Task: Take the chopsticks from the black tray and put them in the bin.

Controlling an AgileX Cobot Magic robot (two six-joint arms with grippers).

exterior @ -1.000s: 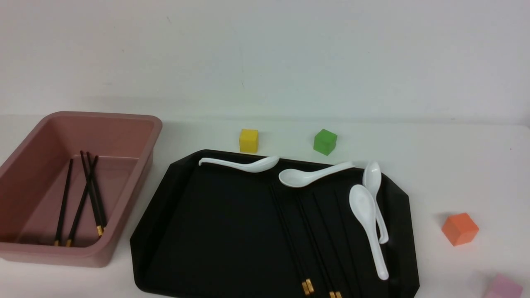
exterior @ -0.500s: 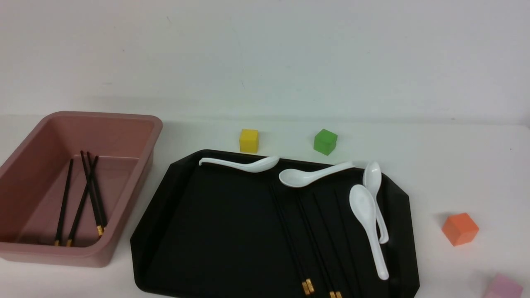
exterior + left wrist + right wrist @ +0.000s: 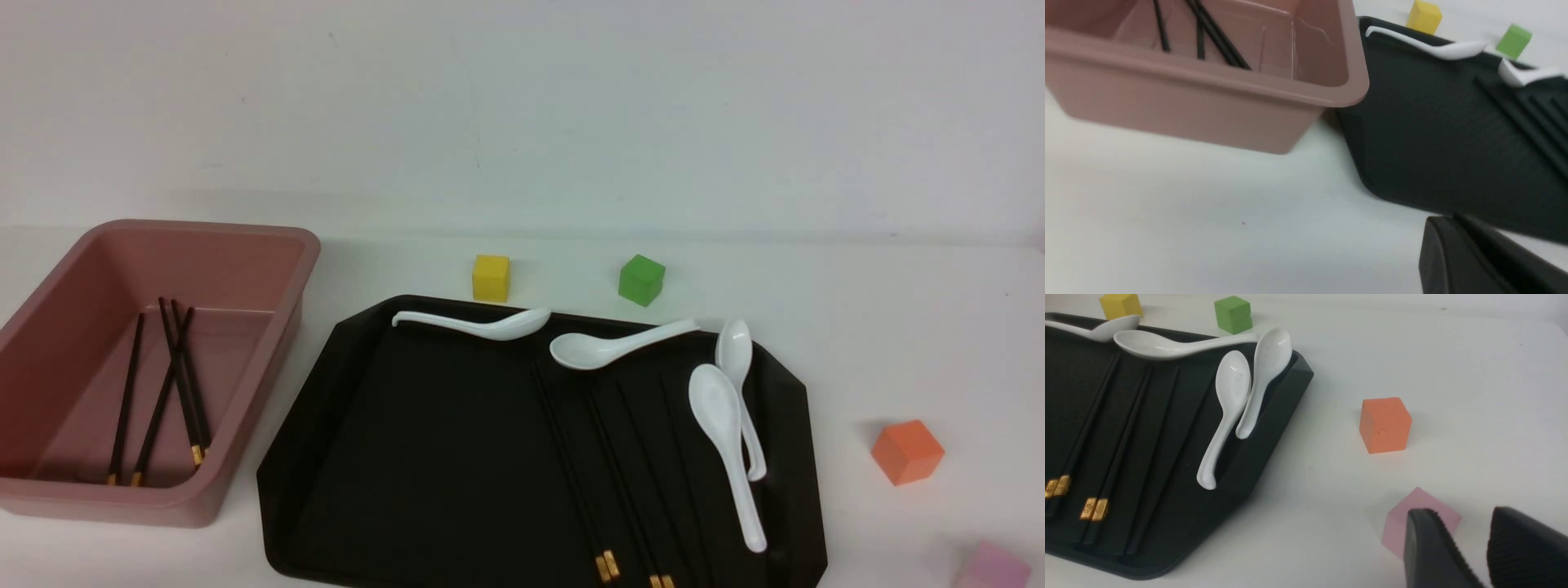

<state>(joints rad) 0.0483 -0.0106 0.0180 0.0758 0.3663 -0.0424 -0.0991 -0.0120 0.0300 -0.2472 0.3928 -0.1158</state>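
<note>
Chopsticks (image 3: 159, 392): 4 inside 1 bin (image 3: 253, 384).

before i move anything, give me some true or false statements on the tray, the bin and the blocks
1. Chopsticks lie inside the pink bin. True.
2. The black tray holds only spoons. False: chopsticks lie in it too, beside the white spoons.
3. The yellow block sits inside the tray. False: it stands on the table, beyond the tray's far edge.
4. The orange block is to the right of the tray. True.
5. The green block is in the bin. False: it is on the table, behind the tray.
</note>
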